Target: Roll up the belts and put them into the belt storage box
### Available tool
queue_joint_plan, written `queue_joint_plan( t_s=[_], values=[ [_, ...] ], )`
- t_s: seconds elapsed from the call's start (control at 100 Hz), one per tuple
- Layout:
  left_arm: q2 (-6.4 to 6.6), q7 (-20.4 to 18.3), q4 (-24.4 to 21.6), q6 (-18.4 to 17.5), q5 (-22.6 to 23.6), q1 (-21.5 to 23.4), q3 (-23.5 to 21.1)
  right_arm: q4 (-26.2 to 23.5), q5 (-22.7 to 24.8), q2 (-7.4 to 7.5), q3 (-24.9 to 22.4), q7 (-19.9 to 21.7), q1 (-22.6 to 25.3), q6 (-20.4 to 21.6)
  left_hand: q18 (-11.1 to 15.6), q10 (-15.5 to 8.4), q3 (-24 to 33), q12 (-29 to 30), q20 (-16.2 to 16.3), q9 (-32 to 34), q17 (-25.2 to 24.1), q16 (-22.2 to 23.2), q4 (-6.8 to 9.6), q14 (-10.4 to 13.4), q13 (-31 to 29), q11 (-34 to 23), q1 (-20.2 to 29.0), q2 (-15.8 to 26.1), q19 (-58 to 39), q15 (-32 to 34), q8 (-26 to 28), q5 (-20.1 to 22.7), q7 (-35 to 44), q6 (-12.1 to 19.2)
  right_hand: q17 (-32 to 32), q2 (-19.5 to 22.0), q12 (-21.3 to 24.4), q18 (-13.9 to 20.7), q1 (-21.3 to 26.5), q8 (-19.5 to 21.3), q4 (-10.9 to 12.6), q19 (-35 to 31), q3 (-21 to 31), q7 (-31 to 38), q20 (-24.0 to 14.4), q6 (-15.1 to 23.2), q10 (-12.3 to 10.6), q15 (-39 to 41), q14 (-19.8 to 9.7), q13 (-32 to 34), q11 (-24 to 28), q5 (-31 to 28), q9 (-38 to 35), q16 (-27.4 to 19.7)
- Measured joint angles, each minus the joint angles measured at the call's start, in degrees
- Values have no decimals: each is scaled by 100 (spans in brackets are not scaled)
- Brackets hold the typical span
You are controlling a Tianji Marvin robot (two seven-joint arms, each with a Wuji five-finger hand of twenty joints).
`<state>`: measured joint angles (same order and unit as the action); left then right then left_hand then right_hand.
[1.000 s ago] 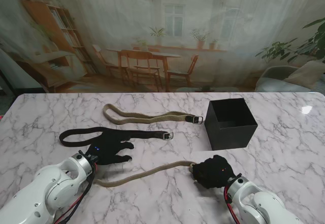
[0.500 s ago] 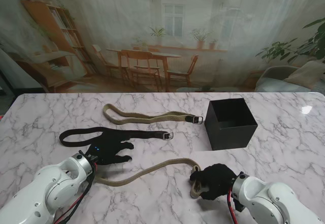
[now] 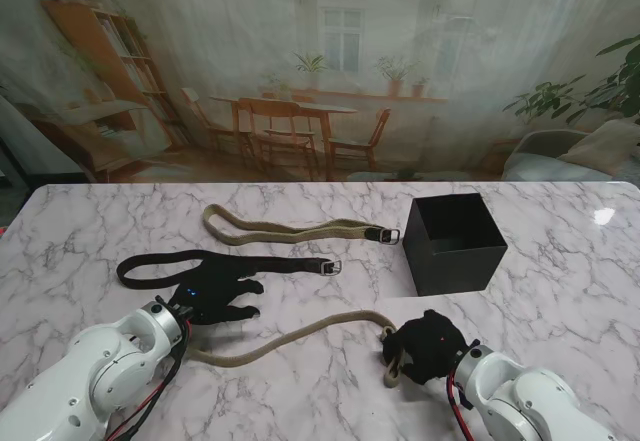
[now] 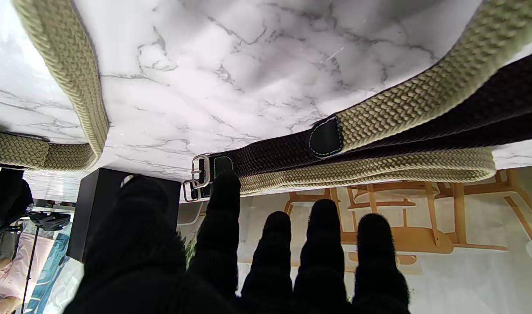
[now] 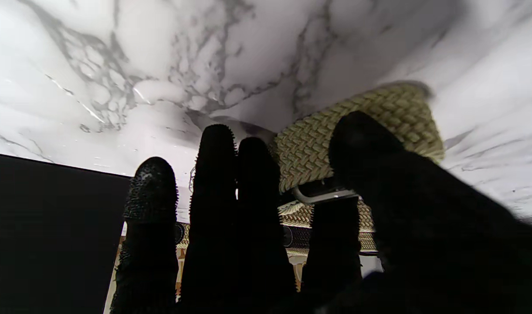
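I am counting three belts and one box on the marble surface [image 3: 560, 291]. The belt storage box [image 3: 455, 243], black and open-topped, is sitting at about two o'clock from the middle of the surface. A tan belt [image 3: 295, 228] is lying stretched out at about eleven o'clock, its buckle end pointing at the box. Just nearer to me, a black belt [image 3: 225, 264] is lying roughly parallel to it, its far loop at nine o'clock. The third belt, a second tan belt [image 3: 300, 333], is curving across the near part of the surface between my two hands. My right hand [image 3: 428, 349], at five o'clock, is opening its fingers [image 5: 215, 174] around the buckle end of that belt; the right wrist view is showing the woven strap folded over against the thumb with the metal buckle [image 5: 320, 196] behind it. My left hand [image 3: 212, 299], at seven o'clock, is resting with fingers spread flat, gripping nothing, sitting over the black belt near its middle. The box interior is looking dark, so I cannot tell what it contains.
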<state>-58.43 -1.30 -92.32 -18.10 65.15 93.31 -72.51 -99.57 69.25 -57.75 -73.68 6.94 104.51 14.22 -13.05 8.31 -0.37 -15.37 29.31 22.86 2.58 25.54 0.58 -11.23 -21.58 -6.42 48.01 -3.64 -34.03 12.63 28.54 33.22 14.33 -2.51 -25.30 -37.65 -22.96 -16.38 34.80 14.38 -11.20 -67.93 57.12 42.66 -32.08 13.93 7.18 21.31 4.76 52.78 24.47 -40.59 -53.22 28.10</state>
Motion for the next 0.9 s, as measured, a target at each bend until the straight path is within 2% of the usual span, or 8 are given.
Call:
queue_joint_plan(
  t_s=[0.06,0.14,0.25,0.41,0.67,0.73,0.81,0.9],
  values=[
    [0,0,5,0,0,-4,5,16,20,-2,19,-71,0,-8,0,0,0,0,0,0,0,0,0,0,0,0,0,0,0,0,0,0,0,0,161,-54,166,-114,0,-13,-7,9,-11,78,-20,48,164,0,64,-405,-194,-62,548,-9],
    [1,0,9,-2,0,-8,10,52,8,-3,60,-174,-4,-42,0,0,0,0,0,0,0,0,0,0,0,0,0,0,0,0,0,0,0,0,382,-120,737,-353,-74,-226,-42,241,-10,159,-25,53,472,-45,219,-884,-536,-294,1150,-259],
    [1,0,12,-5,0,-10,10,81,-85,-13,107,-221,-17,-102,0,0,0,0,0,0,-1,0,0,0,0,0,0,0,0,0,0,0,0,0,519,-243,1061,-561,-130,-473,-45,533,-19,298,-25,53,665,-269,387,-1176,-680,-468,1552,-573],
    [1,6,16,-7,0,-11,10,100,-364,-34,160,-173,-28,-198,0,0,0,0,0,0,-2,0,0,0,0,0,0,0,0,0,0,0,0,-1,602,-353,1316,-762,-186,-660,-68,894,-71,363,275,53,852,-595,627,-1346,-1128,-699,1869,-951],
    [1,8,28,-17,0,-16,12,177,-656,-78,245,-230,-62,-382,0,0,0,0,0,0,-2,0,0,0,0,0,0,0,0,0,0,0,1,-1,699,-409,1506,-992,-272,-802,-117,1055,-60,523,540,-155,866,-709,754,-1480,-1499,-968,1615,-1159],
    [1,7,33,-19,0,-20,18,219,-686,-89,268,-322,-77,-413,0,0,0,0,0,0,-2,0,0,0,0,0,0,0,0,0,0,0,1,-1,541,-409,1309,-995,-281,-802,-129,980,-190,542,541,-176,658,-746,707,-1144,-1161,-989,1217,-1178],
    [1,6,36,-20,-8,-24,24,348,-678,-104,342,-725,-111,-462,0,0,0,0,0,0,-2,0,0,0,0,0,0,0,0,0,0,0,1,-2,341,-403,1111,-997,-296,-803,-158,812,-384,659,541,-229,644,-610,407,-702,-892,-1003,786,-1028],
    [2,6,42,-26,-14,-29,30,441,-648,-130,384,-977,-131,-490,0,0,0,0,0,-1,-3,0,0,0,0,0,0,0,0,0,0,0,1,-2,84,-285,835,-926,-365,-768,-294,519,-695,765,445,-231,544,-452,367,-233,-617,-1048,114,-793]
  ],
)
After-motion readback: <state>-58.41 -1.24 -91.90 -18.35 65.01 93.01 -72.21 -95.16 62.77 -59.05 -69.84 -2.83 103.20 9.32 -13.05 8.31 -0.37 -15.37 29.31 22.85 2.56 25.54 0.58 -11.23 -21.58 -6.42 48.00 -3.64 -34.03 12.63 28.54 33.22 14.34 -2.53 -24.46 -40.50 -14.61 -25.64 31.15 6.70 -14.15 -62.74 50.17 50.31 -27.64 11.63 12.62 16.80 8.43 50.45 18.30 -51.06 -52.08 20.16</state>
